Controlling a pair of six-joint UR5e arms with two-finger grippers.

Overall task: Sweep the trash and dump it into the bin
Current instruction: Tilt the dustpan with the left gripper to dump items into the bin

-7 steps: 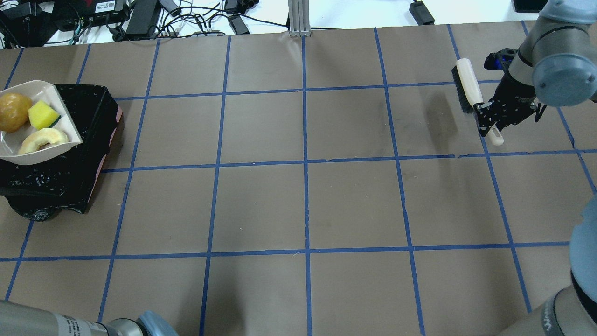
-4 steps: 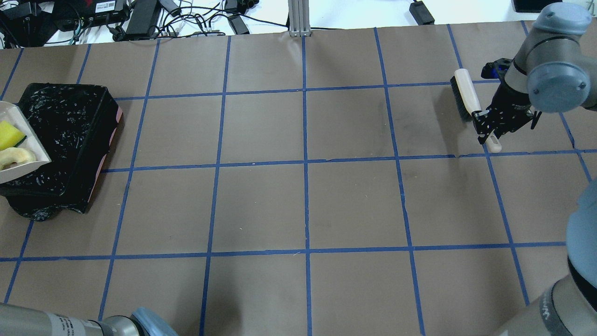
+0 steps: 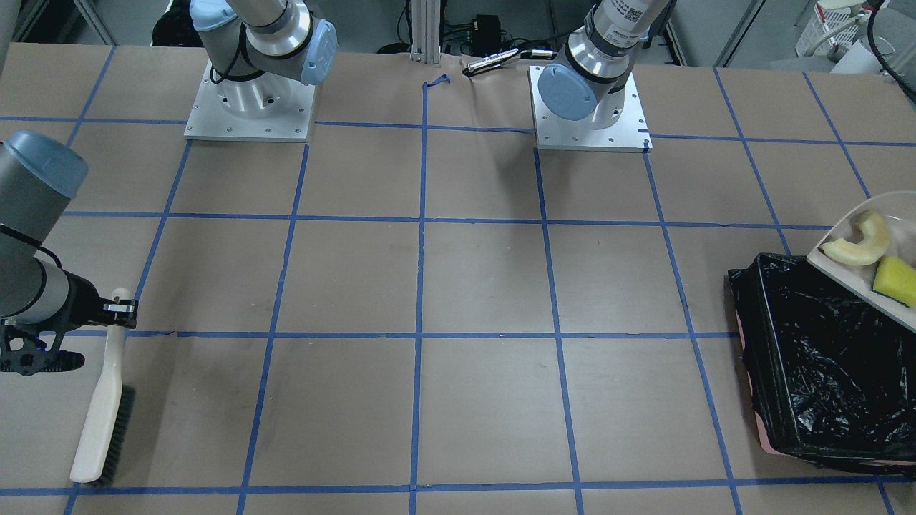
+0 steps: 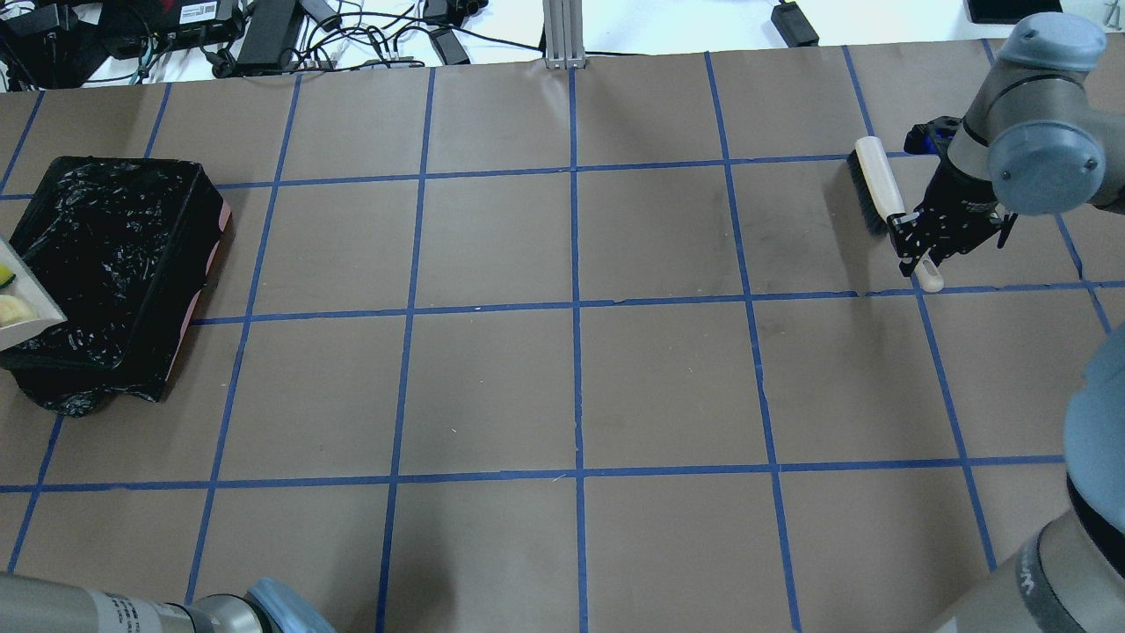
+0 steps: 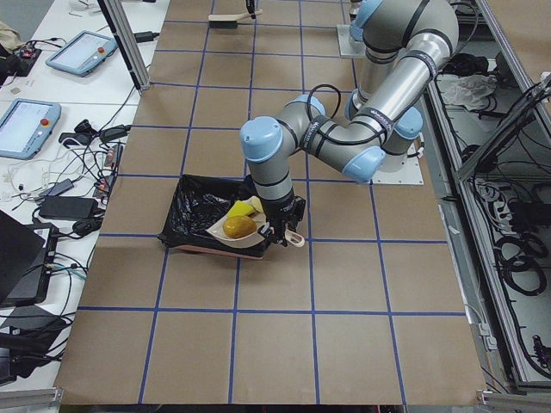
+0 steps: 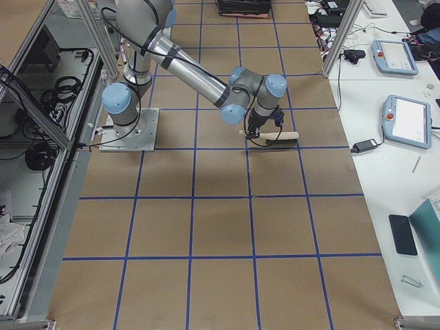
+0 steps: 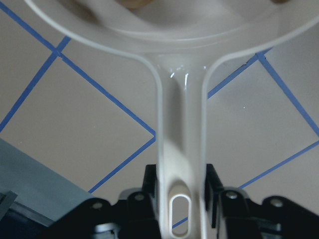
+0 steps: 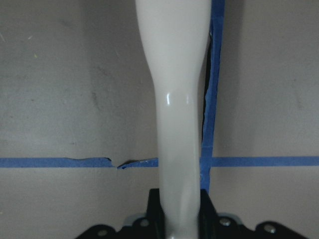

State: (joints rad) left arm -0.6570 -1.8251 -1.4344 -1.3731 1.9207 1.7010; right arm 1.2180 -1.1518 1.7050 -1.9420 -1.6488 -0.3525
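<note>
My left gripper [image 7: 180, 186] is shut on the handle of the beige dustpan [image 5: 225, 234], which hangs over the robot-side rim of the bin [image 4: 114, 255], a box lined with black plastic. In the pan lies the trash: a golden-brown potato [image 5: 239, 226], a yellow-and-green sponge [image 3: 898, 280] and a pale rind slice [image 3: 859, 240]. In the overhead view only the pan's corner [image 4: 31, 318] shows at the left edge. My right gripper [image 4: 921, 244] is shut on the handle of the beige brush [image 4: 873, 183], whose dark bristles are down at the table, far right.
Brown paper with a blue tape grid covers the table [image 4: 571, 378]. Both arm bases [image 3: 588, 107] stand at the robot side. Cables and power bricks [image 4: 264, 31] lie beyond the far edge. Tablets [image 5: 26, 125] rest on a side bench.
The dustpan with the trash has slid left across the bin, almost out of the overhead view. The right gripper has shifted the brush slightly nearer and lower.
</note>
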